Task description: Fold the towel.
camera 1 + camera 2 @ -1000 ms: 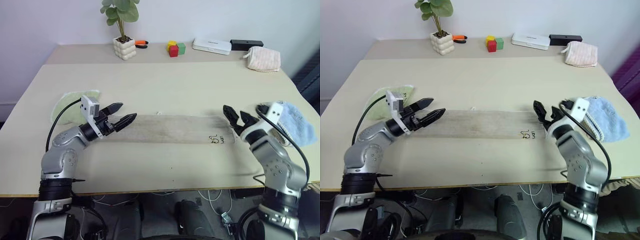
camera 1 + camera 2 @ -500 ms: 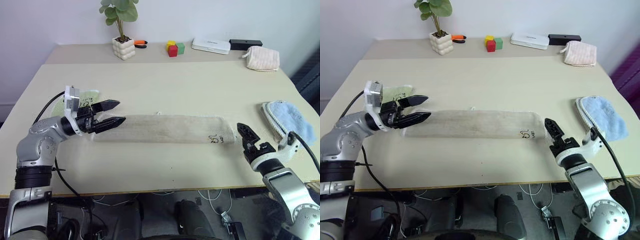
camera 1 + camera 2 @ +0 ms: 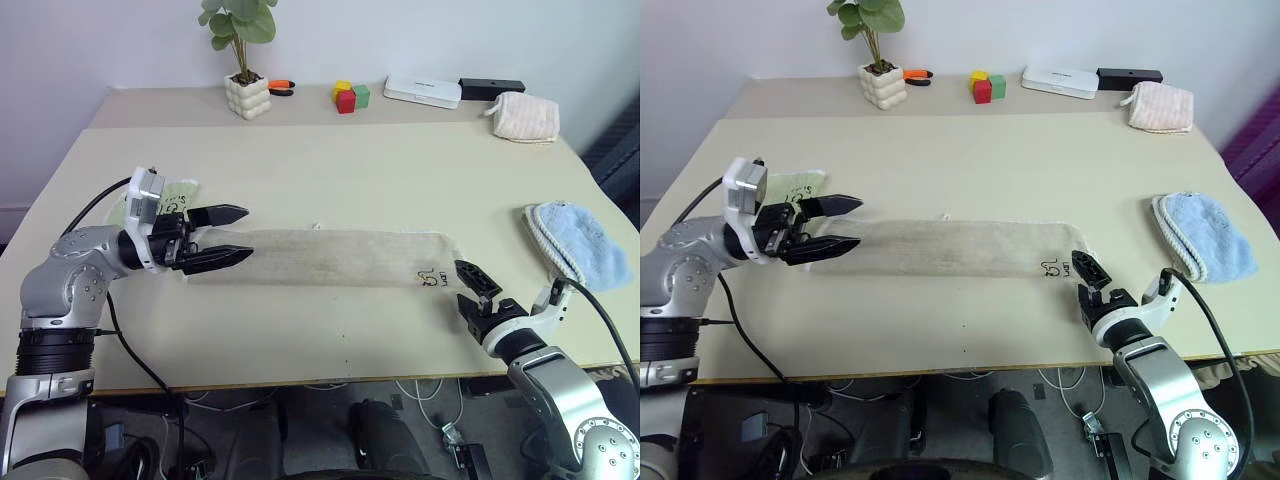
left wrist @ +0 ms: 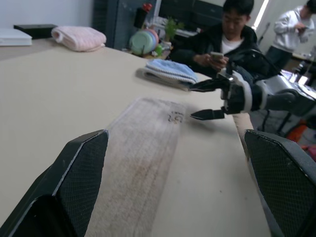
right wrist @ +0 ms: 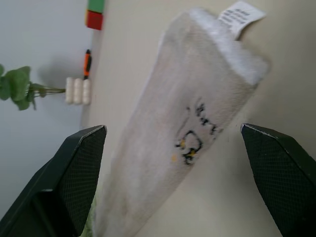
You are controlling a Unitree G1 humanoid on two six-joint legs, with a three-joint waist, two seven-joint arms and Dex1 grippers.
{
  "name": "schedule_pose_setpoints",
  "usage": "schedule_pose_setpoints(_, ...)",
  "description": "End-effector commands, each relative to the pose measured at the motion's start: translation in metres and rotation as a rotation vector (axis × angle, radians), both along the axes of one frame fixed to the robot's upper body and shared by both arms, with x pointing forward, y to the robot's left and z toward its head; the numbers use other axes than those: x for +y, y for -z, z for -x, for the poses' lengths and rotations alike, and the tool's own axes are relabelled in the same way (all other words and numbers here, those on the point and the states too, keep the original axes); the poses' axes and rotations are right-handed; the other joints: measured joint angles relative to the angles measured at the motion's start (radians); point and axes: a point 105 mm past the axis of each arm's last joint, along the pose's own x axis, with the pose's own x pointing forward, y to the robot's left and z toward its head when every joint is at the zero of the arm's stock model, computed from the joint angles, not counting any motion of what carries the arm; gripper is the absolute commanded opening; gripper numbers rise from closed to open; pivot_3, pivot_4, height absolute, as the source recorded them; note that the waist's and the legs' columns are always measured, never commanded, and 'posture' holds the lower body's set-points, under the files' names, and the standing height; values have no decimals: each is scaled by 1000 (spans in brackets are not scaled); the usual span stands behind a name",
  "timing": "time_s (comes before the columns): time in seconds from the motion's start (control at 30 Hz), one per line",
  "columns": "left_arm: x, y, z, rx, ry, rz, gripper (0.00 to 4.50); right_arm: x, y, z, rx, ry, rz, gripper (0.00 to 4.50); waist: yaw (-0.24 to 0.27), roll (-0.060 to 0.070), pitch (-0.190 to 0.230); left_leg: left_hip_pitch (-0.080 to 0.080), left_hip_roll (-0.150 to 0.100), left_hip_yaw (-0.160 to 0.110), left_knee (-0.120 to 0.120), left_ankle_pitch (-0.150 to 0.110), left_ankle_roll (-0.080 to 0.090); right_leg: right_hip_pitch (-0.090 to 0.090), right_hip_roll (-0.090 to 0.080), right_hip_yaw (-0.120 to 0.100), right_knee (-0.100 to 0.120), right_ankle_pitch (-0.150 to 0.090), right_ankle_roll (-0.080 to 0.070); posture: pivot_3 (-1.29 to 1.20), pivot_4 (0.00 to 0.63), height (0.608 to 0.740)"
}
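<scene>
Hovering spread wide at left-centre of the head frame: left gripper, black fingers pointing right over the near end of the towel, nothing pinched. Sitting lower right, near the table's front edge: right gripper, fingers also spread, empty, just beside the towel's right end, apart from it. Lying flat as a long beige strip across mid-table, dark embroidered mark by its right end, white tag at that end. Resting behind the left gripper: light-green cloth. Lying at right edge: fluffy light-blue towel. Lining the back: potted plant, coloured blocks, pink folded cloth.
</scene>
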Motion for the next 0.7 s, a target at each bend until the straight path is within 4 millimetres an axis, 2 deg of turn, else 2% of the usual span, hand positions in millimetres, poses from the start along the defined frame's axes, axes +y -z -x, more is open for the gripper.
schedule_pose_setpoints(0.03, 3, -6, 5, -42, 7, -17, 4495, -2, -3, -4, -22, 3, 29, 4438, 1, 0, 0, 0, 0, 0, 0, 0, 0, 0, 0, 0, 0, 0, 0, 0, 150, 740)
schedule_pose_setpoints(0.33, -1, -10, 4, -64, 5, 0, 4495, -15, 12, -15, -3, 70, 36, 4438, 2, -1, 0, -1, 0, 0, 1, 0, 0, 0, 0, 0, -1, 0, 0, 0, 150, 740)
schedule_pose_setpoints(0.53, -1, -12, 3, -71, 1, 4, 4495, -9, 18, -27, -7, 74, -2, 4438, 2, -3, -2, -1, 0, 0, 1, 0, 0, 1, 0, 0, -2, 0, 0, 0, 150, 740)
schedule_pose_setpoints(0.57, -1, -12, 3, -72, 0, 4, 4500, -7, 18, -30, -6, 75, -3, 3923, 1, -3, -2, -1, 0, 0, 1, 0, 0, 1, 0, 0, -2, 0, 0, 0, 150, 740)
schedule_pose_setpoints(0.63, -1, -13, 3, -74, -1, 4, 4500, -4, 19, -36, -3, 83, -1, 3201, 1, -3, -2, -1, 0, 0, 1, 0, 0, 1, 0, 0, -2, 0, 0, 0, 150, 740)
schedule_pose_setpoints(0.7, 0, -13, 3, -75, -2, 5, 4500, -3, 17, -41, -10, 90, -4, 2166, 0, -3, -2, -1, 0, 0, 1, 0, 0, 1, 0, 0, -2, 0, 0, 0, 150, 740)
